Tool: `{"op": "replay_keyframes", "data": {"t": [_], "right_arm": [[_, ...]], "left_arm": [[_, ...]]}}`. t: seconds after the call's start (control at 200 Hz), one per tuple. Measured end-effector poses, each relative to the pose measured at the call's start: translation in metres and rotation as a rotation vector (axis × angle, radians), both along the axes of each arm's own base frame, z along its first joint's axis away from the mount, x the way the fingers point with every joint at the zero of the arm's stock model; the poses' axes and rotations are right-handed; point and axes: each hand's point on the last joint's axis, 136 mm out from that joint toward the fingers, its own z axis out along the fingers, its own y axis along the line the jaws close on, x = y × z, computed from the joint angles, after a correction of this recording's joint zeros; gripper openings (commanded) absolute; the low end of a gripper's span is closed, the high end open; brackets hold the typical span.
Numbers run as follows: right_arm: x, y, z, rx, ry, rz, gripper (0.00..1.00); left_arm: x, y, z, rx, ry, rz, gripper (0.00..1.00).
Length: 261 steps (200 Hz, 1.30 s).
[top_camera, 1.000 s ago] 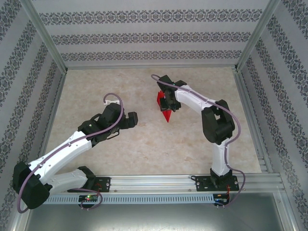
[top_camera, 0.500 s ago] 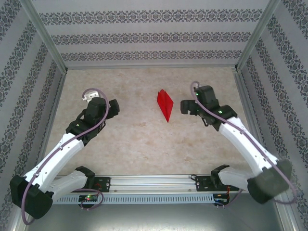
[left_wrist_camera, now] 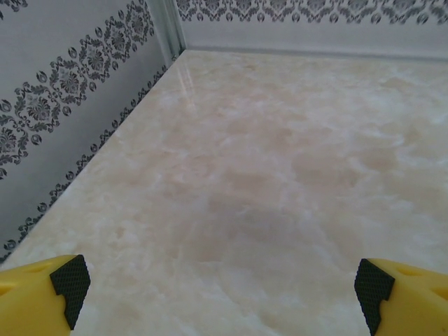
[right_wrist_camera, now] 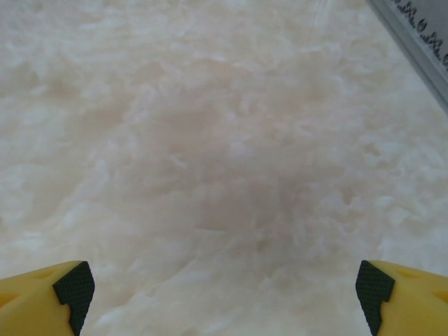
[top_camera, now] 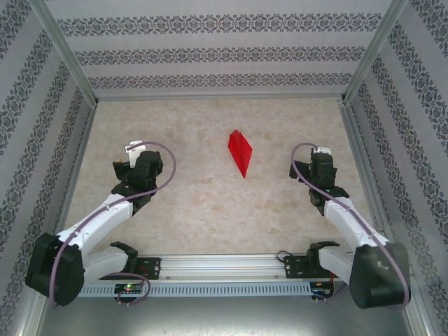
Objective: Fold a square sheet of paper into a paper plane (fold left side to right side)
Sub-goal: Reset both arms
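The paper plane (top_camera: 239, 152) lies flat on the counter (top_camera: 189, 210) as a slim red dart, well apart from both arms. The left hand (left_wrist_camera: 220, 301) and right hand (right_wrist_camera: 224, 297) both gape wide, with nothing between their yellow fingers (left_wrist_camera: 42, 297) but bare marble. The folding looks done, so the step is parking: keep each hand high and wide of the plane — a passing brush could spoil its creases.

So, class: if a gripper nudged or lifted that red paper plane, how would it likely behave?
The paper plane looks like thin folded paper, so it is probably very light and would slide across the smooth table. Its folds likely stiffen it lengthwise, yet a hard pinch could crush it. Being flat-sided, it should not roll.
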Motion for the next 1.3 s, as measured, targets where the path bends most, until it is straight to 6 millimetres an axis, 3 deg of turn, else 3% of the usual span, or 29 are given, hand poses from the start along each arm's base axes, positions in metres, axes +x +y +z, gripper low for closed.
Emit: {"op": "replay_keyframes", "data": {"t": [0.225,0.485,0.664,0.754,0.954,1.119,1.304], "right_arm": [[0.031,-0.003,-0.022,-0.012,-0.067,0.010,0.98],[0.064,0.004,-0.018,-0.053,-0.178,0.103,0.98],[0.061,0.008,-0.026,-0.045,-0.227,0.141,0.98],[0.063,0.006,-0.021,-0.044,-0.252,0.143,0.98],[0.066,0.009,-0.015,-0.044,-0.276,0.158,0.98],[0.066,0.009,-0.015,-0.048,-0.276,0.162,0.98],[0.066,0.009,-0.015,-0.054,-0.275,0.165,0.98]], "left_arm": [[0.005,0.005,-0.044,0.091,0.080,-0.072,1.00],[0.018,0.012,-0.070,0.059,0.051,-0.137,1.00],[0.031,0.012,-0.069,0.015,-0.011,-0.198,1.00],[0.040,0.012,-0.069,-0.002,-0.052,-0.229,1.00],[0.046,0.013,-0.106,-0.043,0.003,-0.270,1.00],[0.057,0.022,-0.095,-0.068,-0.033,-0.270,1.00],[0.059,0.018,-0.094,-0.080,-0.037,-0.292,1.00]]}}
